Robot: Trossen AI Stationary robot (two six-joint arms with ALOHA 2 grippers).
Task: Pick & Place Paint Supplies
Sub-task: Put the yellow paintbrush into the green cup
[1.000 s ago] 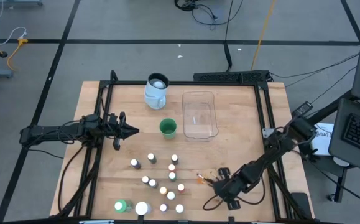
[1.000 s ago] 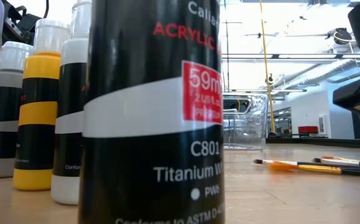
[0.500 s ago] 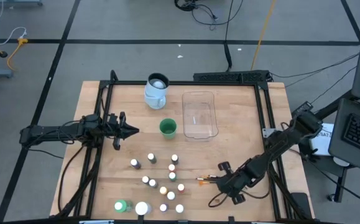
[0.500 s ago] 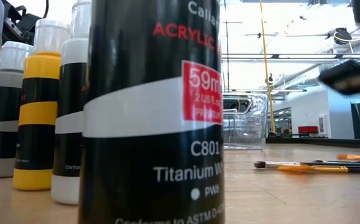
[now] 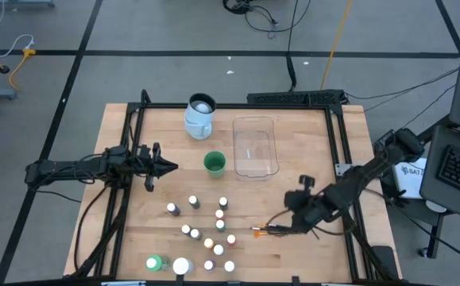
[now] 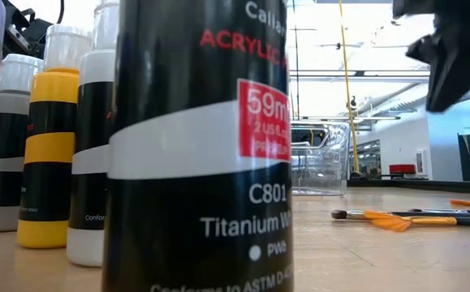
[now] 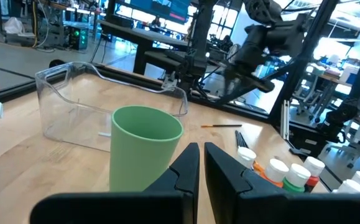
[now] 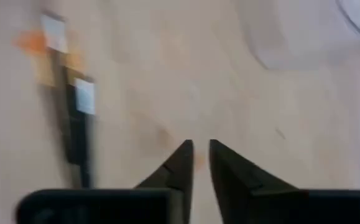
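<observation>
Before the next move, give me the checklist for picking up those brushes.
1. Right gripper carrying nothing: ok.
2. Its fingers open for a grasp: not ok, only slightly open.
3. Brushes lying flat on the table: ok.
4. Number of brushes: cannot tell.
5. Left gripper clear of the work, by the green cup: ok.
6. Clear tub upright, unobstructed: ok.

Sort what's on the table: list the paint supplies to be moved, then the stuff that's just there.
Job:
small paint bottles
larger green bottle
white jar
brushes

Just there:
green cup
clear tub
pale jug
</observation>
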